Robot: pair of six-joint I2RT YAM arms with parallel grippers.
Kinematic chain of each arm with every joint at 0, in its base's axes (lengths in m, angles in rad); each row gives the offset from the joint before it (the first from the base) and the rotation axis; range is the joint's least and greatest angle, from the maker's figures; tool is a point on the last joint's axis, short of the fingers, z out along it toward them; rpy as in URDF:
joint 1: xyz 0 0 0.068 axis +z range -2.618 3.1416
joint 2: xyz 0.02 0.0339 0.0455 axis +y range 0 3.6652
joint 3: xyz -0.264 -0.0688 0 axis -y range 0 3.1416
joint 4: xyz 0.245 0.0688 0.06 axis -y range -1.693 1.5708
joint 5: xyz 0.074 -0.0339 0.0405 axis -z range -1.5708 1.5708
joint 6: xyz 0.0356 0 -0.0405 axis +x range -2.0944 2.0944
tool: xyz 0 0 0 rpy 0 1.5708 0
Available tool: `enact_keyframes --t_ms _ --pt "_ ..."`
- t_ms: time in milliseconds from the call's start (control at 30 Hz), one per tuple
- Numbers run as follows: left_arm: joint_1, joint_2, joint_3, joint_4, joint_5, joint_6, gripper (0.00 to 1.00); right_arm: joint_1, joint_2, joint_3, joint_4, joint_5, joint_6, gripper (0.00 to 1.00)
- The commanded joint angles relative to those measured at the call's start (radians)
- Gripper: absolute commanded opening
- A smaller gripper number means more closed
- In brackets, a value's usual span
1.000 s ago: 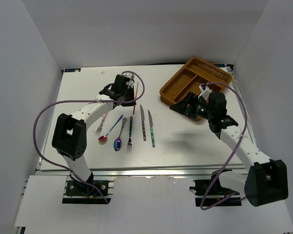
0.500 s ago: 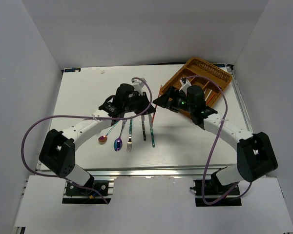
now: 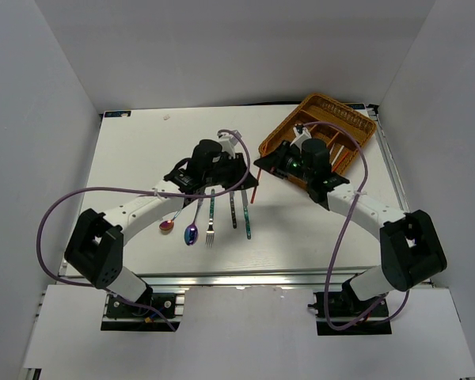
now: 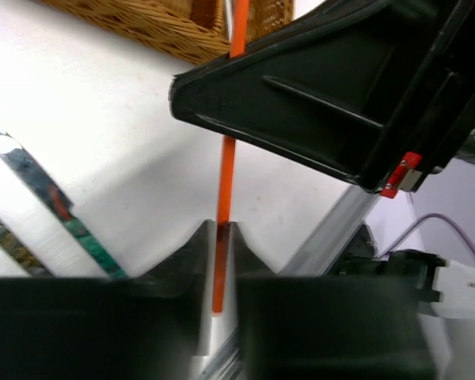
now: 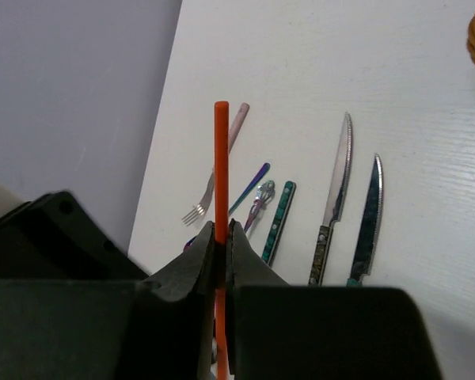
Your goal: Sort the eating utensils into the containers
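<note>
Nearest on the white bench [image 3: 142,158], lying flat side by side: a pink spoon [image 3: 168,225], an iridescent spoon [image 3: 191,231], a teal fork [image 3: 210,218], two knives [image 3: 233,210]. Just past them, the left claw [image 4: 219,245], opening around one end of a red-orange chopstick [image 4: 224,174]. A little farther right, the right claw [image 5: 221,241], clamped firmly on the same stick, further along it. Farthest back, at the bench's right corner, the brown wicker tray [image 3: 324,101].
</note>
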Motion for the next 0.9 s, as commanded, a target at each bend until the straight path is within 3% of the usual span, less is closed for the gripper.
enact_keyframes --t_ms 0,33,100,133,200,333,500,700,767,867 --pt "-0.003 -0.02 0.067 -0.026 -0.073 0.011 0.52 -0.014 -0.027 0.03 -0.031 0.046 -0.031 0.0" --pt "-0.003 -0.024 0.095 -0.086 -0.14 0.015 0.71 -0.045 -0.03 0.045 -0.129 0.097 -0.037 0.0" --pt "-0.003 -0.043 0.121 -0.15 -0.212 0.031 0.96 -0.124 -0.03 0.099 -0.24 0.143 -0.056 0.0" --pt "-0.003 -0.05 0.135 -0.23 -0.256 0.04 0.98 -0.16 -0.021 0.12 -0.296 0.168 -0.066 0.0" --pt "-0.003 -0.07 0.156 -0.332 -0.385 0.066 0.98 -0.265 0.015 0.172 -0.407 0.168 -0.112 0.0" --pt "-0.003 -0.116 0.141 -0.453 -0.488 0.126 0.98 -0.398 0.128 0.298 -0.544 0.246 -0.204 0.0" --pt "-0.003 -0.243 0.009 -0.528 -0.617 0.201 0.98 -0.522 0.257 0.459 -0.677 0.315 -0.25 0.0" --pt "-0.002 -0.391 -0.155 -0.458 -0.568 0.252 0.98 -0.565 0.45 0.705 -0.782 0.307 -0.284 0.01" --pt "-0.003 -0.424 -0.228 -0.435 -0.564 0.241 0.98 -0.571 0.495 0.758 -0.829 0.306 -0.286 0.07" --pt "-0.003 -0.44 -0.235 -0.46 -0.602 0.233 0.98 -0.573 0.483 0.724 -0.82 0.277 -0.286 0.27"
